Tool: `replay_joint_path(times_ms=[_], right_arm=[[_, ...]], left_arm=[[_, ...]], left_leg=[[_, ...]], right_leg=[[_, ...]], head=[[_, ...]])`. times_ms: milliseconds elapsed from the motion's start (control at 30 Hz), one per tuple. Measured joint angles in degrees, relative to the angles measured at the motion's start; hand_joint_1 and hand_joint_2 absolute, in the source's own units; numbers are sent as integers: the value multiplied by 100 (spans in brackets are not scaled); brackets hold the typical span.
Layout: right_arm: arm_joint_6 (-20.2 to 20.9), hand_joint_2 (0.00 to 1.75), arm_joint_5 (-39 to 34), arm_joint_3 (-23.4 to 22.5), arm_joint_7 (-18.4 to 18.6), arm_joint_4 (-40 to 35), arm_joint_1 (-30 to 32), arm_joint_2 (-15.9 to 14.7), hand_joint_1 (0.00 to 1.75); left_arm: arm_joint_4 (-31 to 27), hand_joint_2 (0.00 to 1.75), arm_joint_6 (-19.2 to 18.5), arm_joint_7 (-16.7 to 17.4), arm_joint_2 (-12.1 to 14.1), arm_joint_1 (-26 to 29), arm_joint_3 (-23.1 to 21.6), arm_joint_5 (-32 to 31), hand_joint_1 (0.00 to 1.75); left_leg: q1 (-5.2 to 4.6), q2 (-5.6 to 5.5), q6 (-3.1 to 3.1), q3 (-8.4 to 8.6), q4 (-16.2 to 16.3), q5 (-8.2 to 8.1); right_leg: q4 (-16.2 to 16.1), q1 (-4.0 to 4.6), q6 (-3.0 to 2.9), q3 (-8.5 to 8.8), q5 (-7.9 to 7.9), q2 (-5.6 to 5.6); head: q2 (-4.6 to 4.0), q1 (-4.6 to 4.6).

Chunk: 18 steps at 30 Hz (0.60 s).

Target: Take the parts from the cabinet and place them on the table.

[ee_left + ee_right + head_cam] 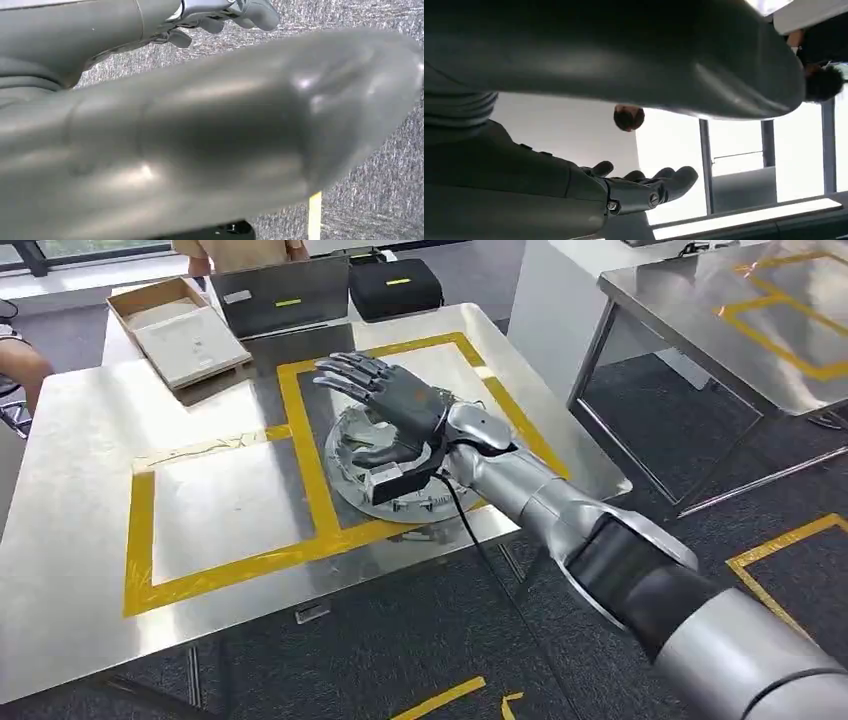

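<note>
Silver right arm (600, 540) reaching in from below in the head view, right hand (392, 405) held above the round grey part (395, 495), fingers spread and straight, grasping nothing. Part lying flat on the steel table (80, 540), inside the right-hand yellow tape outline (310, 480). Open cardboard box (180, 330) at the far edge.

Left wrist view: left hand (200, 140) over grey carpet (360, 200), thick thumb close up; finger state impossible to tell.

Right wrist view: fingers (644, 185) extended, released.
</note>
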Motion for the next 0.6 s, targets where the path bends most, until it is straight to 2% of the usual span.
replay_joint_path(times_ms=[33, 67, 133, 167, 200, 233, 267, 300, 333, 367, 400, 433, 467, 500, 533, 567, 600], right_arm=[[2, 0, -33, 31, 0, -4, -6, -11, 0], [5, 0, -59, 63, 0, -4, -19, -24, 0], [-32, 0, -146, 128, 0, -4, 23, -57, 0], [-70, 0, -194, 181, 0, -4, 65, -74, 0], [-96, 0, -220, 232, 0, -4, 105, -98, 0], [-118, 0, -249, 264, 0, -7, 134, -112, 0], [-153, 0, -269, 286, 0, -7, 142, -120, 0], [-214, 0, -269, 304, 0, -6, 139, -125, 0], [-265, 0, -253, 308, 0, -4, 133, -125, 0], [-291, 0, -249, 317, 0, -2, 142, -120, 0], [-306, 0, -245, 319, 0, 4, 148, -127, 0], [-313, 0, -264, 319, 0, 9, 149, -136, 0], [-306, 0, -284, 319, 0, 13, 162, -136, 0], [-297, 0, -310, 317, 2, 26, 171, -136, 0], [-280, 0, -345, 315, 2, 64, 167, -138, 0], [-278, 0, -378, 310, 2, 94, 183, -140, 0], [-278, 0, -393, 304, 2, 123, 216, -155, 0]], left_arm=[[0, 0, 7, 0, 2, -1, 2, 0, 0], [0, 0, 13, 2, 2, -5, 2, -2, 0], [0, 0, 24, 42, 2, 3, 4, -2, 0], [0, 0, 35, 55, 2, 9, 9, -9, 0], [0, 0, 50, 61, 2, 13, 11, -15, 0], [0, 0, 66, 92, 2, 13, 11, -31, 0], [2, 0, 76, 109, 0, 13, 11, -37, 0], [2, 0, 98, 131, 0, 12, 11, -46, 0], [0, 0, 120, 162, 4, 7, 11, -48, 0], [-4, 0, 129, 177, 13, 10, 13, -59, 0], [-7, 0, 136, 203, 20, 11, 13, -83, 0], [-7, 0, 140, 238, 26, 11, 13, -103, 0], [-7, 0, 140, 269, 31, 17, 13, -107, 0], [-7, 0, 138, 273, 39, 26, 13, -124, 0], [-7, 0, 133, 280, 53, 26, 13, -171, 0], [-4, 0, 125, 295, 57, 29, 13, -225, 0], [-4, 0, 120, 302, 59, 28, 13, -256, 0]], left_leg=[[4, 9, 9, 12, -25, 10], [11, 18, 25, 8, -29, 19], [12, 22, 26, 3, -28, 20], [15, 25, 24, -3, -24, 22], [20, 27, 12, -14, -13, 29], [35, 27, -2, -33, 6, 36], [52, 27, -19, -57, 28, 44], [67, 26, -48, -84, 56, 50], [66, 25, -94, -106, 88, 58], [65, 8, -155, -127, 80, 88], [56, 5, -194, -123, 90, 104], [58, 5, -244, -139, 92, 133], [59, 2, -301, -139, 53, 176], [67, 0, -350, -154, 36, 208], [81, 10, -370, -210, 116, 80], [80, 24, -378, -313, 362, -231], [82, 25, -384, -431, 743, -538]], right_leg=[[104, -8, 23, -31, -104, -10], [417, -11, 44, -169, -332, -14], [1305, -40, 94, -560, -766, -15], [1651, -57, 112, -717, -863, -15], [1734, -73, 122, -754, -811, -17], [1532, -94, 137, -652, -627, -17], [1122, -114, 153, -445, -394, -20], [594, -137, 179, -161, -175, -29], [116, -168, 207, 99, -113, -44], [187, -86, 140, 91, -69, 12], [184, -90, 51, 23, -26, 23], [157, -79, 4, 7, -70, 25], [162, -70, -39, -19, -44, 24], [127, -100, -115, -55, 11, 20], [124, -103, -169, -80, 68, 2], [123, -97, -218, -130, 106, 2], [127, -91, -241, -180, 145, -2]], head=[[0, 9], [0, 37], [0, 48], [0, 48], [0, 48], [0, 48], [0, 48], [0, 48], [0, 55], [0, 56], [0, 63], [0, 57], [-2, 61], [0, 52], [0, 59], [0, 44], [0, 31]])
